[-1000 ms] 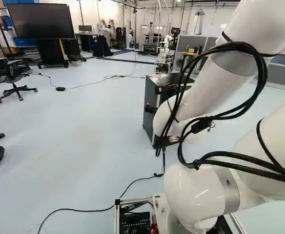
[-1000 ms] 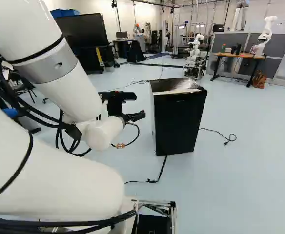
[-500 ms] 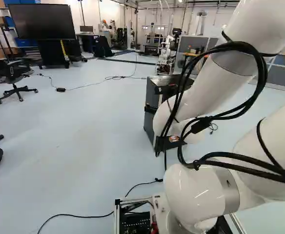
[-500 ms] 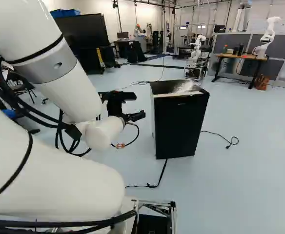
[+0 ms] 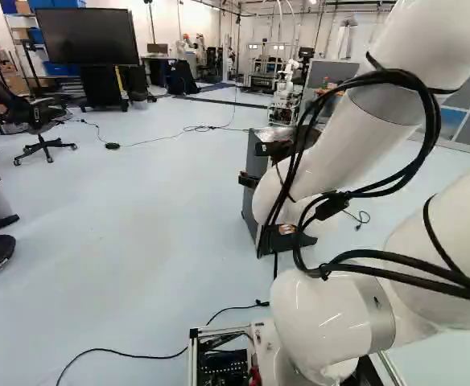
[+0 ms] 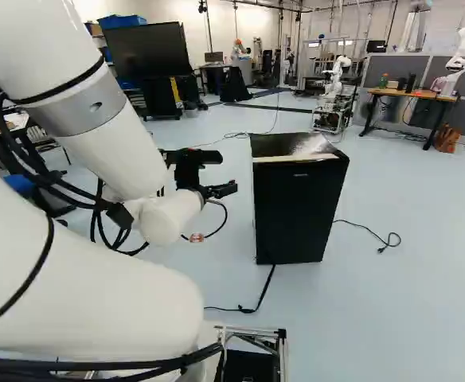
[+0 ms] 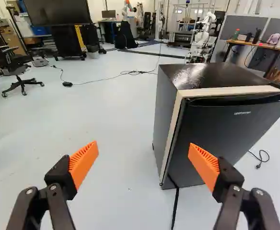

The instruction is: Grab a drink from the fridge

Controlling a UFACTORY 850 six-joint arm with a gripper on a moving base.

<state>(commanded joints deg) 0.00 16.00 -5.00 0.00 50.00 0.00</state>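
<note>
Mini-fridge [image 6: 300,211] stands upright on the pale floor [image 6: 392,318], ahead of the gripper [image 6: 228,189] and apart from it, mostly off to the gripper's right; orange pads [image 7: 84,162] are spread wide open.

The small black fridge [image 6: 300,208] stands upright, well nearer the base than the wooden-topped desk [image 6: 414,94] and left of that desk in the right base view. Its top [image 7: 197,76] is glossy, and a pale strip [image 7: 172,132] edges the cabinet behind the dark door [image 7: 236,129], which seems closed, though the seam is hard to judge.
</note>
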